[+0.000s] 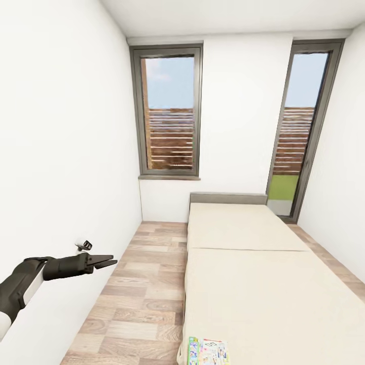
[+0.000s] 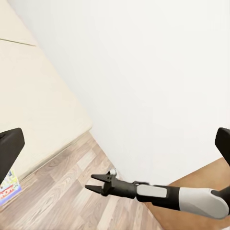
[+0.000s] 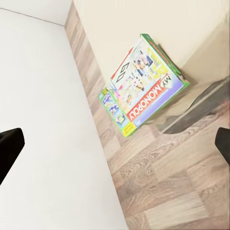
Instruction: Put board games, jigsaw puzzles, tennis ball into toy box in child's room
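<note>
Colourful board game boxes lie at the near corner of the beige bed, cut off by the head view's lower edge. The right wrist view shows the top box, My Monopoly, hanging over the bed's edge above the wooden floor. A corner of it also shows in the left wrist view. My left gripper is open and empty over the floor by the left wall, well left of the boxes. In the right wrist view my right gripper is open and empty, its dark fingertips at the frame's sides.
A strip of wooden floor runs between the white left wall and the bed. A tall window and a glass door are in the far wall. Another dark gripper on a grey-white arm hangs by the wall.
</note>
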Tool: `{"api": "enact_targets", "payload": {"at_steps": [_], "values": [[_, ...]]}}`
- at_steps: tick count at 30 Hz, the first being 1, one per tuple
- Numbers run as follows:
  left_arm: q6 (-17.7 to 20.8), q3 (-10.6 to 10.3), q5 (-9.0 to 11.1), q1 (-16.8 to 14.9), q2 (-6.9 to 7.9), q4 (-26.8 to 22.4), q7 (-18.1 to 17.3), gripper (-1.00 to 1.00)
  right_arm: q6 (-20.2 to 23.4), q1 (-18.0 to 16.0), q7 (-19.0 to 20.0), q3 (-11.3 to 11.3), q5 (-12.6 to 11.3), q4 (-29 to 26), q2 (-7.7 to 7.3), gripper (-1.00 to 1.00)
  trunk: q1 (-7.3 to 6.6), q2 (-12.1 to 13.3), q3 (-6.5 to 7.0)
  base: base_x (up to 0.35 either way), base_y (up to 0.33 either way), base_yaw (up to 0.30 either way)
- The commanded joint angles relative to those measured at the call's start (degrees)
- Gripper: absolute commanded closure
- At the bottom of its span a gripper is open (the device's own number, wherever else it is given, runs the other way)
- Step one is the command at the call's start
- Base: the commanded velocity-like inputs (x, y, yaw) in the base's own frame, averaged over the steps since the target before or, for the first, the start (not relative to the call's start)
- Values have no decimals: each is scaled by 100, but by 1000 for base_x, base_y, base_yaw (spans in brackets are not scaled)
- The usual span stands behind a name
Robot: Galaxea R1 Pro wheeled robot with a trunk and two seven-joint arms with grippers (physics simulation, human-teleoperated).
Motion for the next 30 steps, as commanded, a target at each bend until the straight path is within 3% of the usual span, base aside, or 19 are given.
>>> {"api": "enact_targets", "payload": {"at_steps": [1,7,15,30], "values": [[61,-23,24,-7,6,2,-16,-100,30,-5,-56,-17,-44,4,19,-100,24,-50,-28,0,0,0],[92,-3,47,-8,3,-2,-16,-100,-31,-5,-383,-11,-57,9,112,-100,156,-290,-136,0,0,0],[394,17,75,-24,2,-46,-16,-100,70,-40,-472,-16,-115,7,148,-100,332,-611,-280,0,0,0],[533,18,40,-84,-51,-88,-16,-100,1014,-531,-532,-14,-101,5,175,-100,661,-1213,-549,0,0,0]]}}
